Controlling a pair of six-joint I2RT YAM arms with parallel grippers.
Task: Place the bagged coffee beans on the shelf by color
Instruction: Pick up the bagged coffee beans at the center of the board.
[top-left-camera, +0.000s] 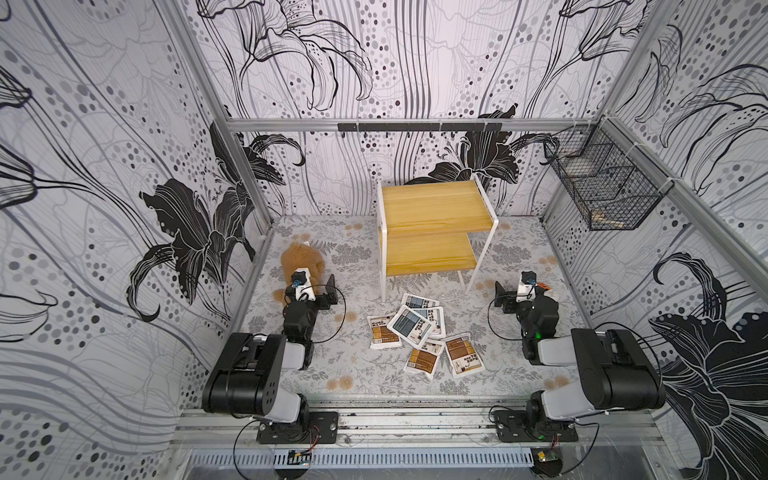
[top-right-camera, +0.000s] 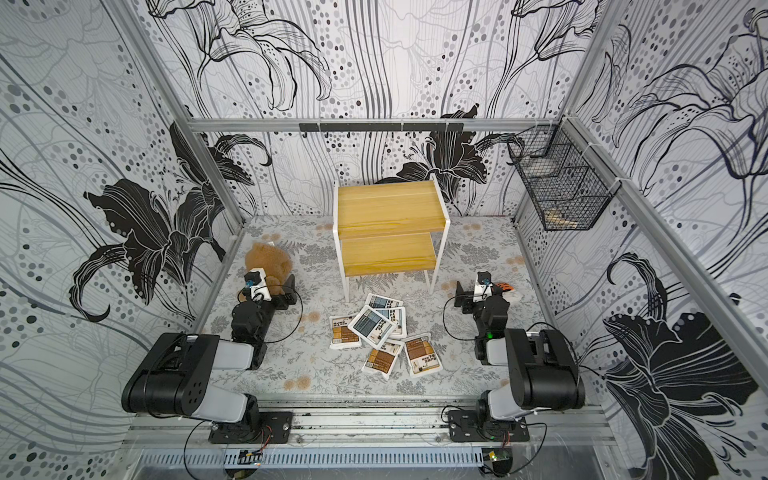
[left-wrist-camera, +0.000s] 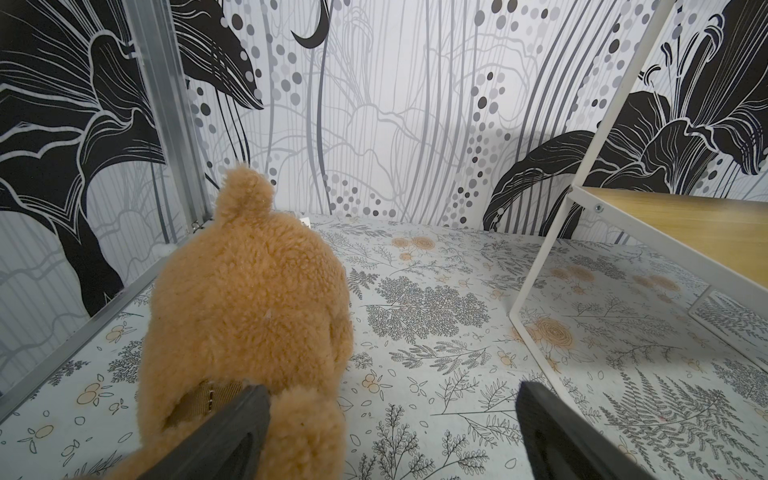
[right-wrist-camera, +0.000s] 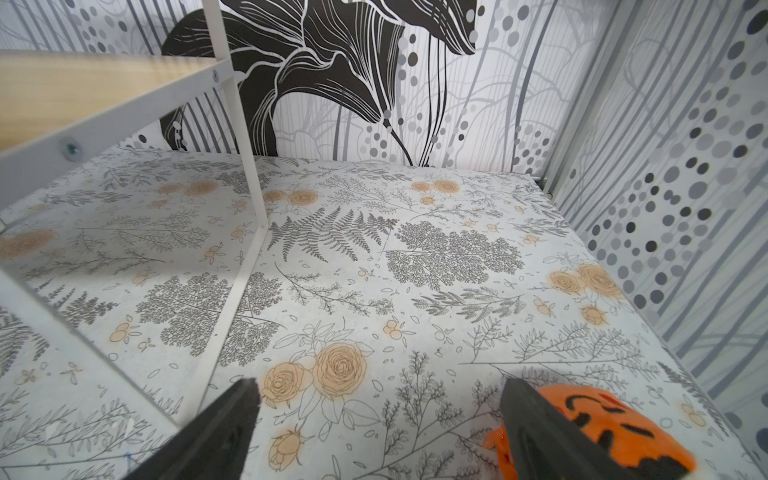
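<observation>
Several bagged coffee beans lie in a loose pile on the table in front of the shelf. Grey-blue pouches overlap at the back of the pile. Three brown-orange ones lie around its front. The shelf has two yellow boards, both bare. My left gripper hangs open to the left of the pile, one finger against a plush bear. My right gripper hangs open to the right of the pile, holding nothing. No pouch shows in either wrist view.
A brown plush bear sits at the back left, close to the left gripper. An orange-and-black toy lies beside the right gripper's finger. A black wire basket hangs on the right wall. The shelf's white legs stand near both grippers.
</observation>
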